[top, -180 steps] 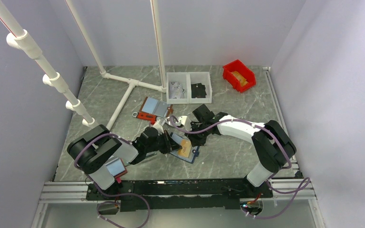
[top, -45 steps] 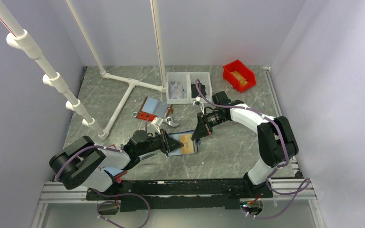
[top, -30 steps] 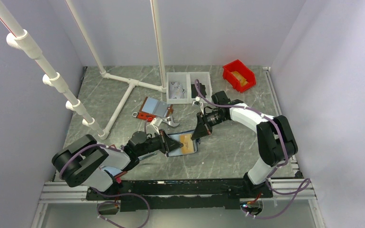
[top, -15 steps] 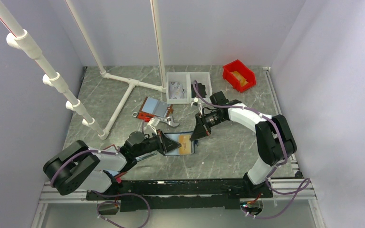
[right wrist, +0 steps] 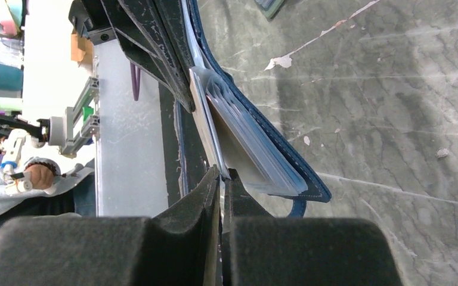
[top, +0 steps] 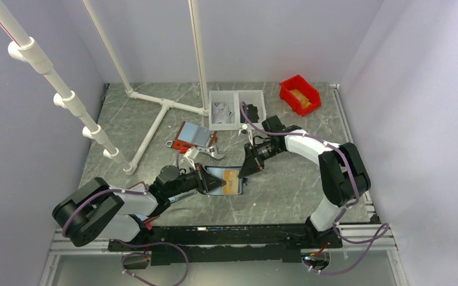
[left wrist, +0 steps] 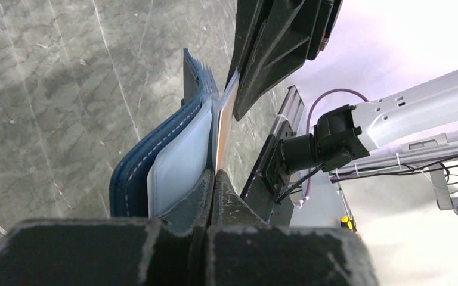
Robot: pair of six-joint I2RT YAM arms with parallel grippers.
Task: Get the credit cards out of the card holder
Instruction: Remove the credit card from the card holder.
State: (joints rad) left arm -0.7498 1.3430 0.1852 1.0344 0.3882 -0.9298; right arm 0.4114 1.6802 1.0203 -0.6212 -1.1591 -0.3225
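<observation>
The navy card holder [top: 217,178] lies open mid-table between both arms, light blue pockets showing. A tan credit card [top: 231,180] sits in its right half. My left gripper [top: 204,179] is shut at the middle of the holder, by the card's left edge; in the left wrist view the fingertips [left wrist: 214,179] pinch the flap beside the light blue pocket [left wrist: 179,149]. My right gripper [top: 244,171] is shut on the card's far edge. In the right wrist view its fingers [right wrist: 220,174] clamp the thin card [right wrist: 206,119] sticking out of the holder [right wrist: 280,161].
A red-edged holder [top: 191,136] and an adjustable wrench [top: 213,153] lie just behind the card holder. Two white bins [top: 237,109] and a red bin [top: 300,94] stand at the back. White pipes [top: 155,122] cross the back left.
Over the last second the left arm has drawn back a little, and the holder and both grippers have shifted slightly left. Both grips are unchanged.
</observation>
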